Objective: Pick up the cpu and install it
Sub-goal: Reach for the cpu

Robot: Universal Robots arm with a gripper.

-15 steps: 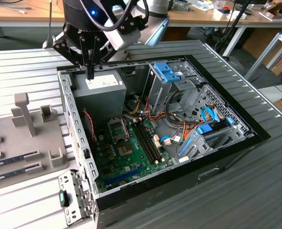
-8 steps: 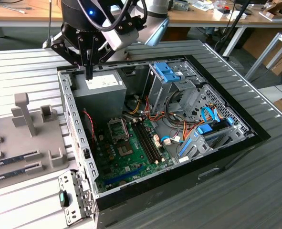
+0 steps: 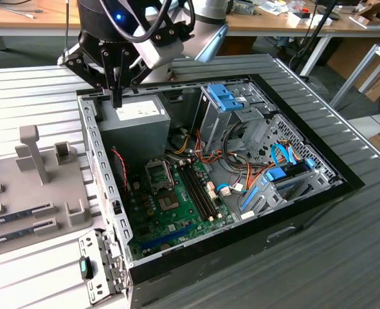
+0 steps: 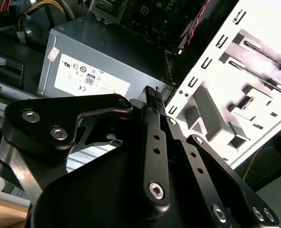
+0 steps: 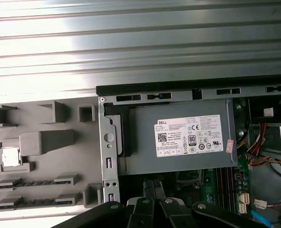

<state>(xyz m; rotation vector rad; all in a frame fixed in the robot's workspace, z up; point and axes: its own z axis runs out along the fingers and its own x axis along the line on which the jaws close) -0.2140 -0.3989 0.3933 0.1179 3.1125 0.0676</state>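
The cpu [image 5: 10, 157] was a small flat square with a bright silvery top. It lay in a pocket of the grey tray [image 5: 45, 121], near two memory sticks [image 5: 34, 183] slotted into the same tray. The tray sat right against the metal side wall of the open computer case [image 3: 96, 167], on the exterior view's left. Both rested on a ribbed metal table [image 5: 130, 47].

Inside the case, the power supply [image 5: 178, 142] filled the corner next to the tray. The green motherboard [image 3: 177, 212] and its silvery metal-framed socket [image 3: 157, 172] lay beyond it, open from above.

The gripper [image 3: 117, 102] hung above the case rim at the power supply corner. Its fingers were pressed together with nothing between them, and it was well apart from the cpu.
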